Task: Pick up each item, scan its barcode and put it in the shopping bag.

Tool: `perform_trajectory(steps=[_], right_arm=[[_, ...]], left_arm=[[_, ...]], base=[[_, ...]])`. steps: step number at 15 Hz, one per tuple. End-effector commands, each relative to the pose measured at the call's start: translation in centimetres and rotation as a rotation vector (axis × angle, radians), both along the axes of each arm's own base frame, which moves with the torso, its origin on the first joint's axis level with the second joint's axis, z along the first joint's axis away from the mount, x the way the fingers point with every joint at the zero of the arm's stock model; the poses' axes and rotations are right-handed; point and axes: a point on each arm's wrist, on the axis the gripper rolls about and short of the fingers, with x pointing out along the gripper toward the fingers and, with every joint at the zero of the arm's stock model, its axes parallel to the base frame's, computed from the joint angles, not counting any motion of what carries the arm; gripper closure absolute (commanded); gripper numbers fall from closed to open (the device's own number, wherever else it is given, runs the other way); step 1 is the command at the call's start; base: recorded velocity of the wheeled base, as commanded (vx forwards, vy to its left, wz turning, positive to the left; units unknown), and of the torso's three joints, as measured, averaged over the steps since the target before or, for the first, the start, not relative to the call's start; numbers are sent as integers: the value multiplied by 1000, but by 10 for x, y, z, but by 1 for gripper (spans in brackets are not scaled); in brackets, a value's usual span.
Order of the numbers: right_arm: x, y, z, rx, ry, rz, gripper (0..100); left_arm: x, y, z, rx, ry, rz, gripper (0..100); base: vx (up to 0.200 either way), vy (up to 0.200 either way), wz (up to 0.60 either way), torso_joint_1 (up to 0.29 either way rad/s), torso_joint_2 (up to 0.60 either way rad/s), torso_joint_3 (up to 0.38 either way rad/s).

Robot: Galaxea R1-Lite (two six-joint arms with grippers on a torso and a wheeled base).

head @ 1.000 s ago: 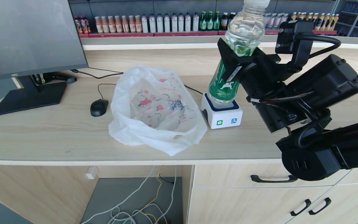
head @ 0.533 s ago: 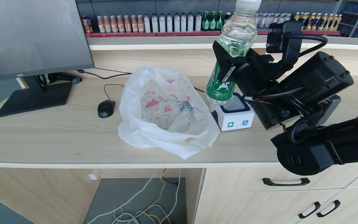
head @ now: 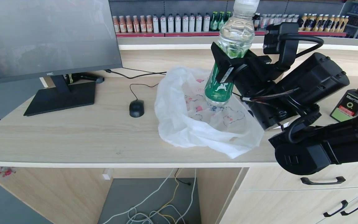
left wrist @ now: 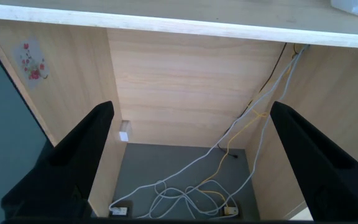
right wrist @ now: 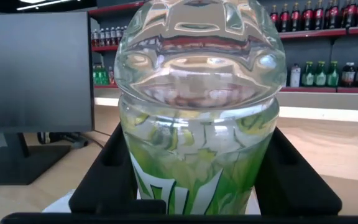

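Observation:
My right gripper (head: 226, 67) is shut on a clear water bottle (head: 218, 90) with a green label and a white cap. It holds the bottle upright, with its base just above the open mouth of the white plastic shopping bag (head: 191, 130) lying on the wooden counter (head: 73, 133). In the right wrist view the bottle (right wrist: 197, 93) stands between the black fingers (right wrist: 104, 171) of my right gripper (right wrist: 201, 183). My left gripper (left wrist: 191, 162) hangs open in front of the counter, higher than its top, facing the recess with cables.
A monitor (head: 42, 34) on a black stand and a black mouse (head: 136, 108) sit left of the bag. A dark bottle with a green label (head: 351, 102) stands at the right. Shelves of drinks line the back. Drawers are under the counter at the right.
The camera has shifted, sliding the scene to the right. My right gripper has carried the bottle from above the white scanner box leftward over the bag. The scanner is now hidden behind my arm.

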Motion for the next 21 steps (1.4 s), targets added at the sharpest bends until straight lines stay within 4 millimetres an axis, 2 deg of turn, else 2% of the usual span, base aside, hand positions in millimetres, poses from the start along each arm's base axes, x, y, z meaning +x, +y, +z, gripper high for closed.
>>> perform_trajectory(steps=[1,6,11,16,21], right_arm=[[4,3,-5,-4,8,5,100],[32,26,-5,18,-18,15,100],[53,41,-36,-42,31,46,100],[62,48,-57,-56,73,55,100],[67,51,-69,-71,96,56,100]], left_arm=[[0,0,0,0,0,0,0],[0,0,0,0,0,0,0],[0,0,0,-6,0,0,0],[0,0,0,-6,0,0,0],[0,0,0,-4,0,2,0]], base=[[0,0,0,0,0,0],[0,0,0,0,0,0],[0,0,0,0,0,0],[0,0,0,0,0,0],[0,0,0,0,0,0]])
